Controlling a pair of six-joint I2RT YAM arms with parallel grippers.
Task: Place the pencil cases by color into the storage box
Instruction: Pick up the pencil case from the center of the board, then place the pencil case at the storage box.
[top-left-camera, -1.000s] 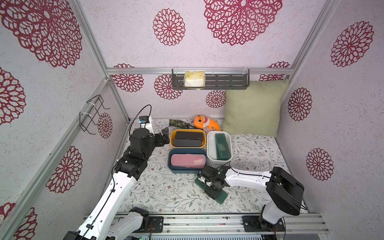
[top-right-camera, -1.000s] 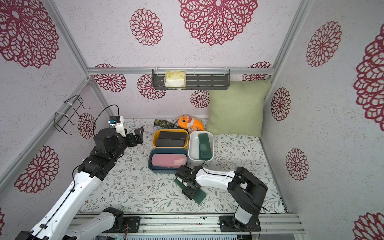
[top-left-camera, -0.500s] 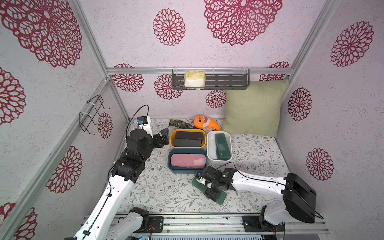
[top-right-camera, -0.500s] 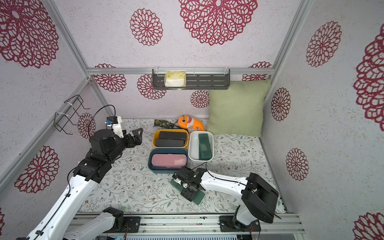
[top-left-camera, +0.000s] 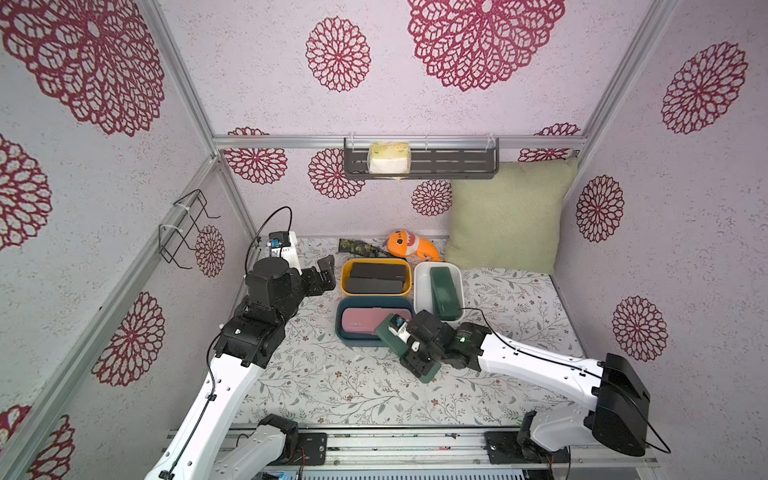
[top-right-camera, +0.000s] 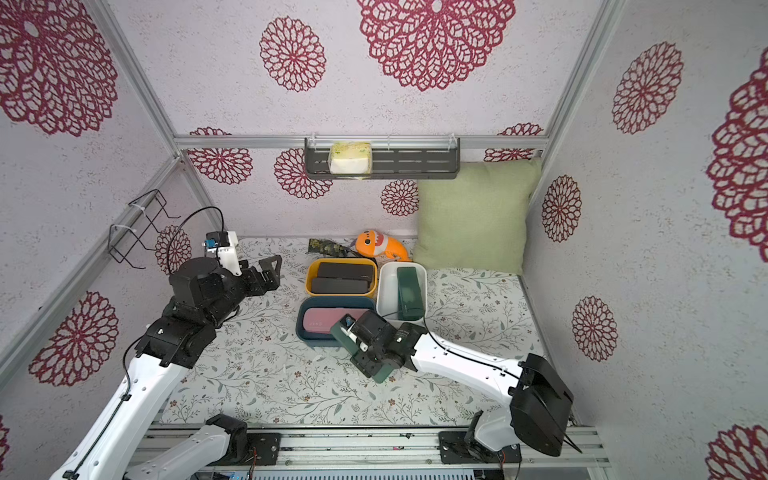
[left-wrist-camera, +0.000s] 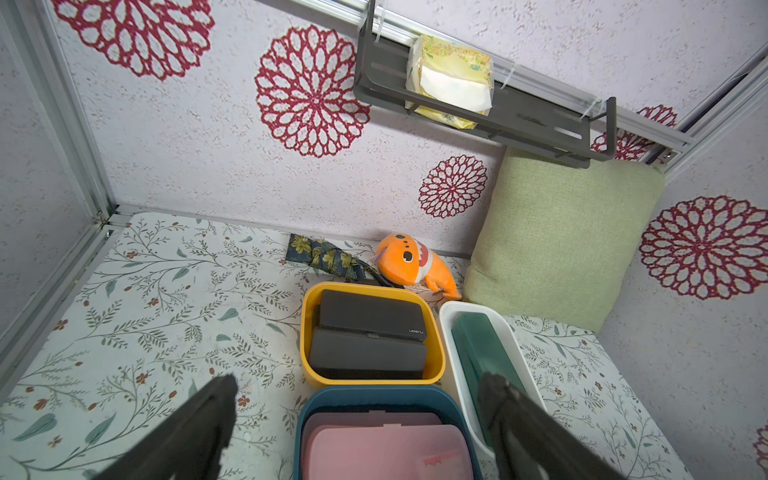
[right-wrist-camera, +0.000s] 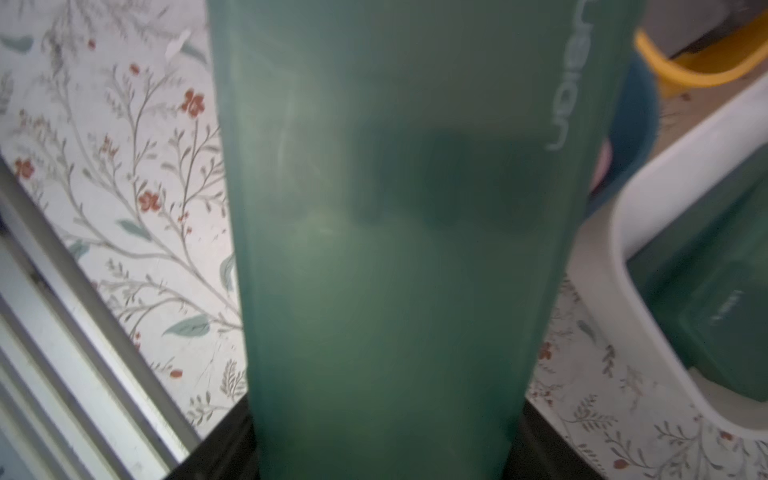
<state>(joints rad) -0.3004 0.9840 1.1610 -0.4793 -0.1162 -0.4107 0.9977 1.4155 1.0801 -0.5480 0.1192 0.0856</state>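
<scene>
— Floral table (top-left-camera: 332, 386). Status?
— My right end effector (top-left-camera: 415, 355) clamps a green pencil case (right-wrist-camera: 395, 249) beside the blue tub (top-left-camera: 338, 324) of pink cases (top-left-camera: 365, 322). The left end effector (top-left-camera: 324, 272) gapes, empty. Black cases (top-left-camera: 376, 278) fill the yellow tub (left-wrist-camera: 305, 332), a green case lies in the white tub (top-left-camera: 418, 291).

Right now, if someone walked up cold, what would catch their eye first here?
The right gripper is clamped on a dark green pencil case by the blue tub's near corner. Behind it, the yellow tub holds black cases and the white tub another green case. An orange plush fish lies by the back wall.
</scene>
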